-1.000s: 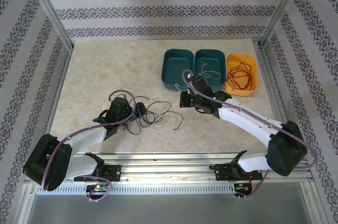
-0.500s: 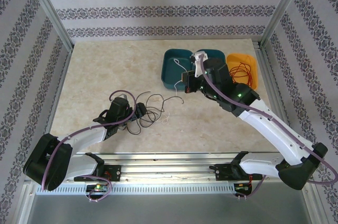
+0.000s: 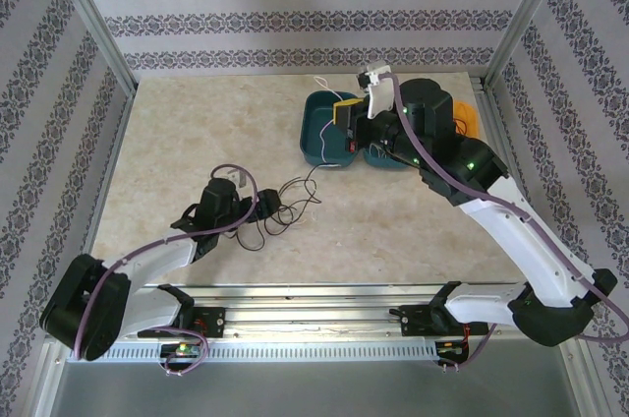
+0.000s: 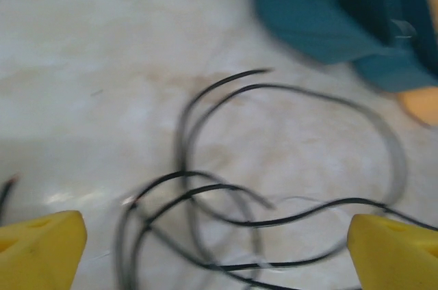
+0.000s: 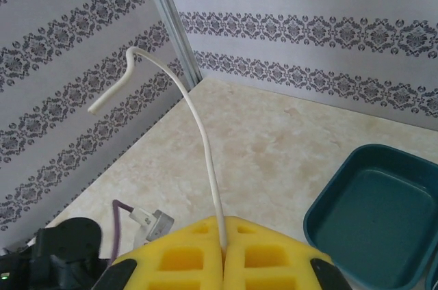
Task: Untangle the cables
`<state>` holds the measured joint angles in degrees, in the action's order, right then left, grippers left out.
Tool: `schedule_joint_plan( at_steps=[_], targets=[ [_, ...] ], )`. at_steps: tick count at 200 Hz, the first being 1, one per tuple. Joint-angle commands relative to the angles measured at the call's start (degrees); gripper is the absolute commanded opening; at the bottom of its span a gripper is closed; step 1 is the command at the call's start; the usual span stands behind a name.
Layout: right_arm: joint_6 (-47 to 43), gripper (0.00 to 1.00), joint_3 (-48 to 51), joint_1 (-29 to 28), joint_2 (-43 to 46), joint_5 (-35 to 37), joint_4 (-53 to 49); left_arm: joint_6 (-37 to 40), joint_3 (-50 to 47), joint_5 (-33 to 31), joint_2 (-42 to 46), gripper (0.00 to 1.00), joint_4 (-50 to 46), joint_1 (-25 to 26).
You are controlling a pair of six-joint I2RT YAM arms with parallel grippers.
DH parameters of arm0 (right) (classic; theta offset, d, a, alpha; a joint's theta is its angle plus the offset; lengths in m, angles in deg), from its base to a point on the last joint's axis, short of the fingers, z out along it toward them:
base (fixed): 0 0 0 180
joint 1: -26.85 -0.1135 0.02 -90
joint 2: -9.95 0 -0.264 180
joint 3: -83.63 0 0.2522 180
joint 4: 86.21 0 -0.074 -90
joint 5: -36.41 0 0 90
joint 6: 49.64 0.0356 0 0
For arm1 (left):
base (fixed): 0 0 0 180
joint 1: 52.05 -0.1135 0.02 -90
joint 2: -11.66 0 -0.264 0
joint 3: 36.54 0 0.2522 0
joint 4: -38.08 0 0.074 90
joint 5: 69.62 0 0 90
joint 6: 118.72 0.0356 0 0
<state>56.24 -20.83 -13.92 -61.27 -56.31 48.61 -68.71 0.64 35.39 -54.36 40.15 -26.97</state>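
L gripper (image 4: 217,252) sat low over the table (image 3: 187,132), jaws spread wide, w/ nothing between them. In the L wrist view its yellow fingertips (image 4: 41,249) stood at opposite edges of the frame. Black cables (image 3: 291,203) lay loose on the table under and just ahead of it, several thin loops crossing each other, not pinched. That view was blurry, so I couldn't tell if a pale strand ran among them.

R gripper (image 5: 223,230) was raised above the table, up near the back, over the teal bins (image 3: 319,142). Jaws were fully closed, yellow pads pressed together on a white cable (image 5: 205,146). The cable came out of the seam between the pads, rose in a curve, then bent over and ended in a short hooked tip pointing down-left. Seen from the top cam, the free end stuck up past the back rim of the L teal bin, clear of the table. Its other end hung below the gripper.

Two teal bins sat side by side at the back R of the table; the R arm covered most of the R one. An orange bin (image 3: 474,122) was just beyond them to the R, mostly hidden by the arm, contents not visible.

Black cables and white cable came together near the L teal bin's front rim: black ones low, centre-L of the table by the L gripper, white one up in the R gripper.
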Motion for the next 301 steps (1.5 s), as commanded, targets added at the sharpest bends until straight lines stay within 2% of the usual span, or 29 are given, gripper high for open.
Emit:
schedule_joint_plan(
  at_steps=[1,17,48,64,94,148,156,184,200,222,301],
  targets=[
    [-1.0,0.01,-1.9,-0.7,-1.2,-1.2,-0.7,10.4,-1.2,8.2,6.4,0.91,14.4,2.0],
    [-0.8,0.01,-2.1,-0.7,-1.7,-1.1,-0.8,16.1,-1.8,8.4,11.7,0.9,17.7,3.7],
    [-0.2,0.01,-2.3,-0.6,-2.7,-1.7,-0.8,27.4,-0.7,11.6,17.9,0.88,17.5,6.9],
    [0.1,0.01,-2.5,-0.7,-2.9,-1.9,-0.5,31.9,1.8,11.9,17.6,0.81,13.8,8.2],
    [0.4,0.01,-2.9,-0.8,-3.0,-2.1,-0.7,37.4,7.8,11.7,11.8,0.77,7.1,11.9],
    [0.5,0.01,-3.7,-1.5,-2.9,-2.4,-1.2,39.1,14.2,9.6,0.1,0.72,6.9,13.9],
    [0.5,0.01,-3.8,-1.6,-2.9,-2.5,-1.1,39.2,14.8,9.0,-1.2,0.66,6.9,13.9],
    [-0.1,0.01,-4.4,-1.8,-2.8,-1.6,-1.8,37.7,14.7,8.3,-3.2,0.29,10.4,14.0],
    [-1.1,0.01,-5.4,-1.8,-2.7,0.1,-2.7,36.5,13.3,7.9,-3.6,0.23,12.6,14.0],
    [-2.7,0.0,-7.0,-1.7,-2.4,1.4,-3.5,34.2,11.1,5.4,-4.0,0.0,13.0,13.9],
    [-12.4,0.0,-17.0,-1.3,-2.2,12.7,-6.8,28.1,-0.2,1.1,-3.5,0.0,16.5,13.9]
  ],
)
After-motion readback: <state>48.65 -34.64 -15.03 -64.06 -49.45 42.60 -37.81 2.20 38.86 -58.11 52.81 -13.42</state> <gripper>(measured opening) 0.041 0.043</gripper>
